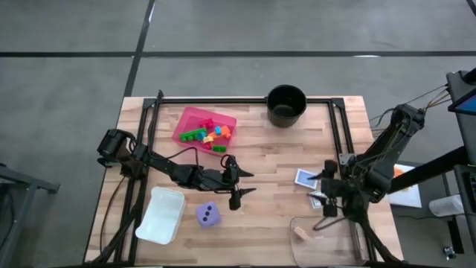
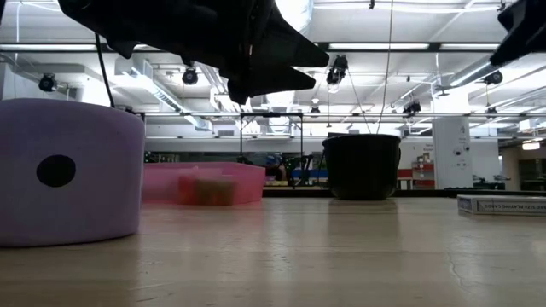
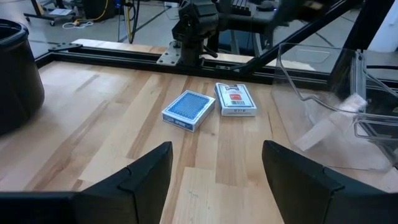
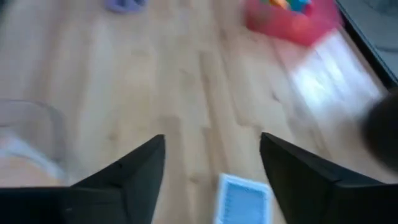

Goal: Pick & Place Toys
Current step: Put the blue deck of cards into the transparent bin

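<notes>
- Overhead, a pale wooden table (image 1: 260,156) framed by black rails carries two dark robot arms, one reaching in from each side
- The left gripper (image 1: 236,186) hovers over the middle of the table with its two dark fingers spread and nothing between them; the large purple dark-dotted die (image 1: 208,215) sits just beside it, toward the front edge
- The right gripper (image 1: 329,195) hangs near the right side, its fingers also spread and empty in its wrist view
- Just beside it lies a blue patterned card box (image 1: 305,178); a white-and-red card box (image 3: 235,99) rests next to that one, and whether the two touch cannot be told
- The small plastic bricks (image 1: 208,135), green, red, orange and yellow, lie heaped in a pink square tray (image 1: 187,119) toward the back left
- A black round pot (image 1: 286,105) stands at the back edge, a white rectangular tub (image 1: 161,215) at front left, and a clear plastic container (image 1: 316,234) at front right
- Risk, as a judgement: the card boxes lie low on the wood, so fingers closing from above could slide off or push a box away
- The two card boxes sit close, so a grab at one may drag the other
- The die is wide, and a partial grip could let it roll out
</notes>
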